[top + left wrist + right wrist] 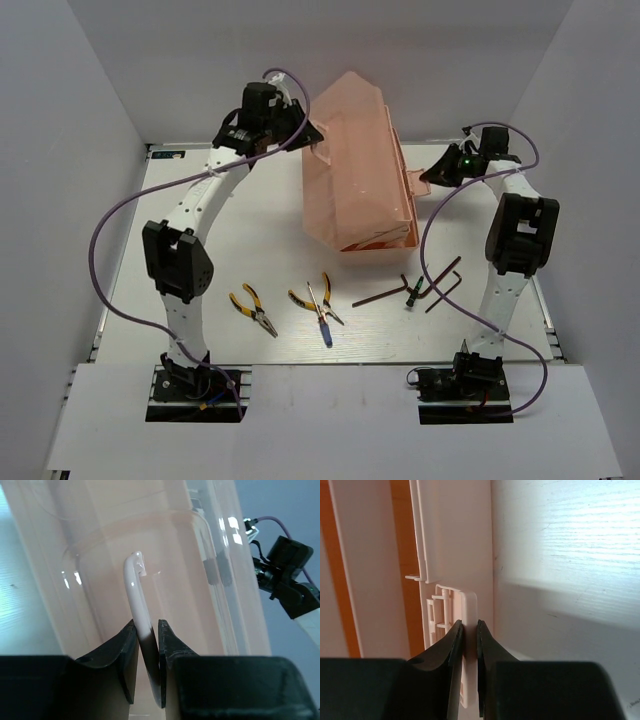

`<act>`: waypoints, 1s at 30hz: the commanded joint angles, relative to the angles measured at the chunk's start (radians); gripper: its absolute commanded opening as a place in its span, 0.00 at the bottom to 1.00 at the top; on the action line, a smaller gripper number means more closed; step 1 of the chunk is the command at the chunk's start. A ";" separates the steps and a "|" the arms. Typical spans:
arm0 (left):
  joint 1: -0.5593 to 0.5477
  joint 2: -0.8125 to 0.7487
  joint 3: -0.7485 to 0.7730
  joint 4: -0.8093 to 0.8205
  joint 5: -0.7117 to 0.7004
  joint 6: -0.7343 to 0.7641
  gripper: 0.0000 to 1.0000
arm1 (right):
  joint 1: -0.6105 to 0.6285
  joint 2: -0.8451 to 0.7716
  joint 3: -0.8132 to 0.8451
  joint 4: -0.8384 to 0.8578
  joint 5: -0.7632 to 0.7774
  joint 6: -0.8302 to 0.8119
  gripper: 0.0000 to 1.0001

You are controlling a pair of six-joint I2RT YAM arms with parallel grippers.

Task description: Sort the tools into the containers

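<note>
The salmon-pink toolbox stands at the back middle of the table, its lid tilted up. My left gripper is shut on the toolbox's white lid handle at the box's upper left. My right gripper is shut on the latch tab at the toolbox's right side. Two yellow-handled pliers, a blue-handled screwdriver, a small green-black tool and dark hex keys lie on the table in front.
White walls enclose the table on three sides. The right arm shows behind the toolbox in the left wrist view. The tools lie in a row between the toolbox and the arm bases.
</note>
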 commanded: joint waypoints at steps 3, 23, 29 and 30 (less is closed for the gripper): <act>0.053 -0.206 -0.122 0.040 -0.023 0.136 0.00 | -0.066 -0.067 -0.005 0.012 0.112 -0.044 0.00; 0.297 -0.288 -0.590 0.170 -0.086 0.212 0.00 | -0.097 -0.141 -0.098 -0.008 0.158 -0.096 0.00; 0.377 -0.278 -0.608 0.160 -0.086 0.212 0.38 | -0.100 -0.152 -0.129 0.001 0.158 -0.094 0.00; 0.394 -0.287 -0.620 0.160 -0.077 0.212 0.47 | -0.100 -0.153 -0.133 0.003 0.155 -0.094 0.00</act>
